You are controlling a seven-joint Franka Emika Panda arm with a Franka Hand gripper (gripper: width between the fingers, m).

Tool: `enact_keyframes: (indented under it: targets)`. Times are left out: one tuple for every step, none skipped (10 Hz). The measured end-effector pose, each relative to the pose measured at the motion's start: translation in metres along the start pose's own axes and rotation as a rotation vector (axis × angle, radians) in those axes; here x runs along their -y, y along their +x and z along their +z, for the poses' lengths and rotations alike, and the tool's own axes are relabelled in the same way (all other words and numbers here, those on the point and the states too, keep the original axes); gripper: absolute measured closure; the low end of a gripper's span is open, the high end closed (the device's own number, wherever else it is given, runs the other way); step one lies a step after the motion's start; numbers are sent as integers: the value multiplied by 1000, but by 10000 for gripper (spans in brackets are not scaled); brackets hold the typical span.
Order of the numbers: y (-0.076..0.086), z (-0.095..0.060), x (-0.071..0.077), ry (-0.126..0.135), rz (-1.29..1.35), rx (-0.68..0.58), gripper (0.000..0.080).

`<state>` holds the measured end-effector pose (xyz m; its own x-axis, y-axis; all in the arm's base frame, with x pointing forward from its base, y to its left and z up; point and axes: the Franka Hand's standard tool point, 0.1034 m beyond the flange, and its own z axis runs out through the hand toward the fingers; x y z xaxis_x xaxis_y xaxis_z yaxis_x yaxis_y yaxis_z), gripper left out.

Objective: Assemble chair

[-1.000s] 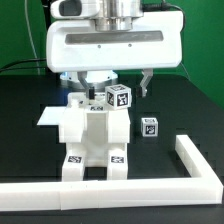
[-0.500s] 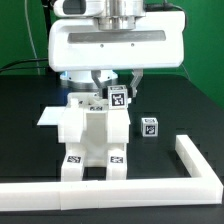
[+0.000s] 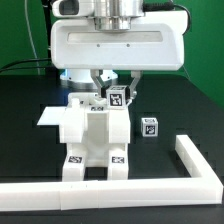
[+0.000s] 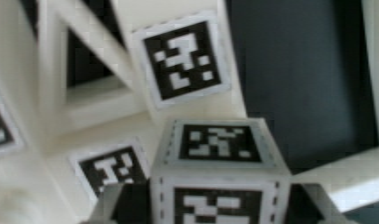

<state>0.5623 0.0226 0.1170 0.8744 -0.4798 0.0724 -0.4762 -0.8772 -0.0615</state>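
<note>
Pincer (image 3: 117,92) squeezing the cube-topped post (image 3: 119,99) on the white chair (image 3: 92,130). Black bench (image 3: 30,145) underneath, with a white rail (image 3: 195,160), one small loose block (image 3: 149,127). Green wall (image 3: 205,40) behind.

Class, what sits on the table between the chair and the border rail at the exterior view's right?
A small tagged white cube, apart from chair and rail; the exterior view shows it.

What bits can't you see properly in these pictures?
- Marker board: exterior view, the chair covers most of it.
- Gripper: whether it really squeezes the cube-topped post is too small to tell in the exterior view, too blurred in the wrist view.
- Arm above the gripper: cut off by the exterior view's top edge.
- Loose cube's tag: exterior view, too small to read.
</note>
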Motion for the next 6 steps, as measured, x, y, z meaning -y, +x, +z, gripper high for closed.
enact_keyframes:
  targets:
    - [1,0,-2,12,132,4,514]
    - [2,-1,-2,17,273,7,514]
    - [1,-1,-3,16,371,19,514]
    - [2,0,-3,27,555,34,514]
    - [1,2,-2,29,701,49,514]
    - [1,2,-2,29,686,48,514]
